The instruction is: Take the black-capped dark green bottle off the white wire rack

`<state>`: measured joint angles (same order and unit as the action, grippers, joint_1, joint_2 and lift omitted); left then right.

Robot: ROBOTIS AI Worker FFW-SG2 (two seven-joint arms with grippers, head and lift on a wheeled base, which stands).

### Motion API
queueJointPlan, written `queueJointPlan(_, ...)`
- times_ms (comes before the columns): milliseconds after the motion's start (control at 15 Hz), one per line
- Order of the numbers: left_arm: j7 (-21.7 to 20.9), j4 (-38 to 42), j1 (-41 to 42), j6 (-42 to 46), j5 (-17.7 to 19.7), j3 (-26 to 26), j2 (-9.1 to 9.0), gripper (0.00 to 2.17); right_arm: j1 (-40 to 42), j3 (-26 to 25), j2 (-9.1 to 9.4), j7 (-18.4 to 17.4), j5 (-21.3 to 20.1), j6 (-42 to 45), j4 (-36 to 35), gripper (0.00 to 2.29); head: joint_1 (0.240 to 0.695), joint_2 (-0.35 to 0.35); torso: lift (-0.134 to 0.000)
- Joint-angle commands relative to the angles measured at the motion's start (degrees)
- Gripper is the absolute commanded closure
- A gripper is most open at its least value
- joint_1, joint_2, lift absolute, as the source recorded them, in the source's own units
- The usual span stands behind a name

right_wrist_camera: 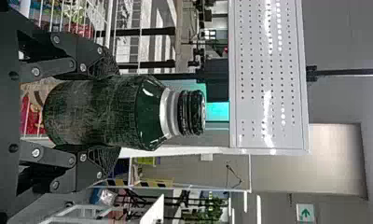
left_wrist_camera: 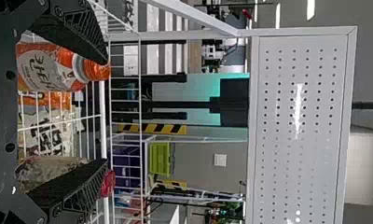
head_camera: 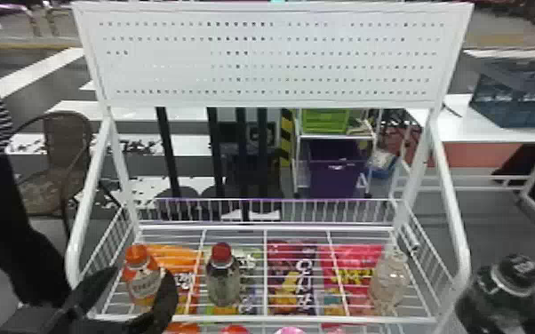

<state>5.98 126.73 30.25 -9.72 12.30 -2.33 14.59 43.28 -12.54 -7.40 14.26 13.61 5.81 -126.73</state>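
Firmly grasped, dark green bottle lies outside the rack

At the lower right of the head view, the dark green bottle (head_camera: 493, 295) is seen beyond the side of the white wire rack (head_camera: 280, 318). Its body is clasped between both fingers of the right gripper (right_wrist_camera: 111, 113), its long axis roughly horizontal and in line with them, black cap (right_wrist_camera: 192, 113) beyond the tips. The left gripper (head_camera: 142, 277), fingers spread, is placed lower left, well apart.

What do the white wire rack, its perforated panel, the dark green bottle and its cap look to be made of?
White wire rack: likely coated metal, satin; thin, straight rods.
Perforated panel: probably painted sheet metal, smooth; regular holes.
Dark green bottle: glossy shoulder with bright highlights; glass or plastic, can't tell.
Cap: likely black plastic, shiny; ridged side.
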Motion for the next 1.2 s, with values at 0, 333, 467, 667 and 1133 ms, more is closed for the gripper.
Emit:
queueJointPlan(0,0.1,0.1,-0.3,-0.4,0.0,0.2,-0.09,0.15,1.9,-2.8,1.51,1.0,0.4,-1.6,-2.2,1.21,0.499,0.0,0.0)
queueJointPlan(333,0.1,0.4,-0.5,-1.3,0.0,0.0,-0.09,0.15,1.1,-2.5,1.77,1.0,0.1,-5.8,-3.3,1.21,0.499,0.0,0.0)
queueJointPlan(467,0.1,0.4,-0.5,-1.3,0.0,0.2,-0.09,0.15,0.8,-2.4,1.77,1.0,0.1,-5.8,-3.3,1.21,0.499,0.0,0.0)
queueJointPlan(667,0.1,0.4,-0.6,-1.3,0.0,0.2,-0.17,0.15,0.8,-2.4,1.68,1.0,0.2,-6.0,-3.2,1.21,0.499,0.0,0.0)
queueJointPlan(1133,0.1,0.9,-0.6,-2.4,0.0,0.1,-0.17,0.15,0.5,-2.9,1.6,1.4,1.3,-6.1,-2.7,1.21,0.499,0.0,0.0)
